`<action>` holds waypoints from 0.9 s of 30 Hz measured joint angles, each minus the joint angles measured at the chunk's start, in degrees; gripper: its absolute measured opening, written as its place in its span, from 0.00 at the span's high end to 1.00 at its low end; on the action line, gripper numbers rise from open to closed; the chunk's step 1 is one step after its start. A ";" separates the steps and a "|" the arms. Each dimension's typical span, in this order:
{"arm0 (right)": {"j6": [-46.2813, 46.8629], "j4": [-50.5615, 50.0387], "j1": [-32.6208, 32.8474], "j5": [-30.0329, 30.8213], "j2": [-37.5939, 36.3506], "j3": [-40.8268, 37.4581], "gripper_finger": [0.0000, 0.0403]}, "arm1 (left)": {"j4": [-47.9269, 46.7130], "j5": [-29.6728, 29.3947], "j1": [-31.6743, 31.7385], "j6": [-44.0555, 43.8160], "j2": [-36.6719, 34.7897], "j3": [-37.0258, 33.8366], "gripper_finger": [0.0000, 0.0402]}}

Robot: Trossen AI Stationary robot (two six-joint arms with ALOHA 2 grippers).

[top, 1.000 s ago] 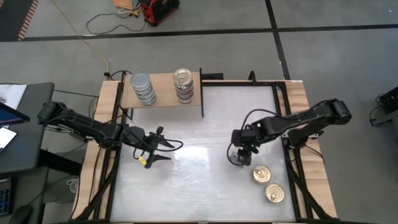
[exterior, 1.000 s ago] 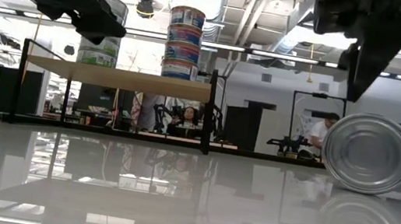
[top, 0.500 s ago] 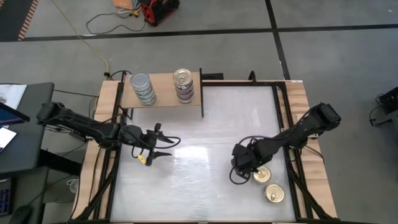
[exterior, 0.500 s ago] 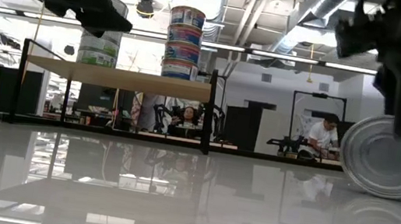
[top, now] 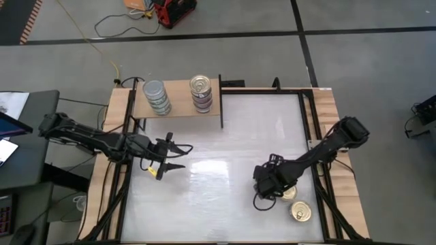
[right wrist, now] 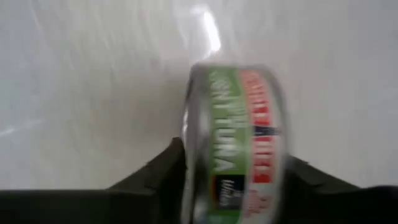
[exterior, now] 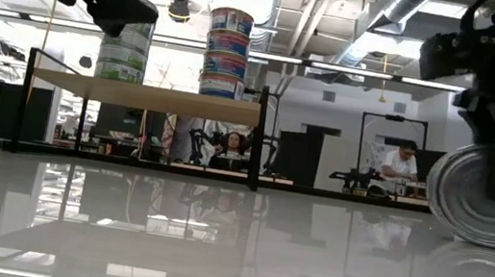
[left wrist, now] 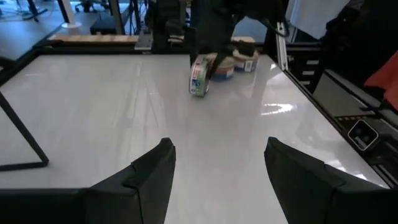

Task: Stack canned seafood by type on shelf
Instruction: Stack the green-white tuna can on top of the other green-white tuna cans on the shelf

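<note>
My right gripper [top: 264, 189] is low over the table's near right part, shut on a tuna can [right wrist: 236, 143] with a green and red label that stands on its edge [exterior: 492, 197]. Two gold-lidded cans [top: 300, 212] lie flat beside it, one [top: 291, 193] partly under the arm. The wooden shelf [top: 180, 109] at the far left carries a silver-lidded stack [top: 157, 97] and a gold-lidded stack [top: 201, 93] next to its dark end panel [top: 220, 102]. My left gripper [top: 169, 158] hangs open above the table's left part, touching nothing. My right gripper pinches the tuna can between its two fingers, one finger [right wrist: 165, 171] on each flat face, with the labelled side wall [right wrist: 249, 124] showing between them. The fingers come from above, slanting down. The can stands upright on its rim, low at the tabletop [exterior: 486, 240].
The glossy white tabletop [top: 204, 197] is bare between the two arms. Wooden side rails [top: 334, 170] and dark frame bars run along both table edges. The shelf stands on thin dark legs [exterior: 24, 102], with open room under it.
My right gripper has moved toward the table's near edge and lower, next to the two flat gold-lidded cans, and the upright can has travelled with it, closer to the low camera. My left gripper has drifted slightly toward the far edge, still open.
</note>
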 joint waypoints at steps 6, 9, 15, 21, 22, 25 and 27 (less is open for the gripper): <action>-4.78 2.15 0.72 5.67 -0.54 0.07 0.62 | 3.17 -2.51 -0.70 5.27 5.50 0.00 0.41; -9.01 5.41 0.35 11.88 -0.46 1.44 0.62 | 8.24 -7.91 -1.09 9.02 8.83 0.00 0.41; -24.70 15.73 -0.30 28.70 -0.46 5.45 0.62 | 11.12 -9.48 -1.41 14.59 14.51 4.84 0.41; -45.34 31.66 -2.17 36.34 -0.46 6.16 0.59 | 11.18 -12.94 -3.90 20.72 20.97 11.61 0.41; -47.98 34.17 -2.77 36.58 -0.46 6.16 0.59 | 11.13 -14.81 -4.35 21.45 22.08 12.63 0.41; -54.26 40.53 -4.28 36.56 -0.46 6.16 0.61 | 10.97 -20.42 -5.54 24.32 25.49 16.09 0.41; -57.77 43.92 -5.06 36.50 -0.46 6.18 0.62 | 10.36 -23.10 -6.44 27.32 27.27 18.09 0.41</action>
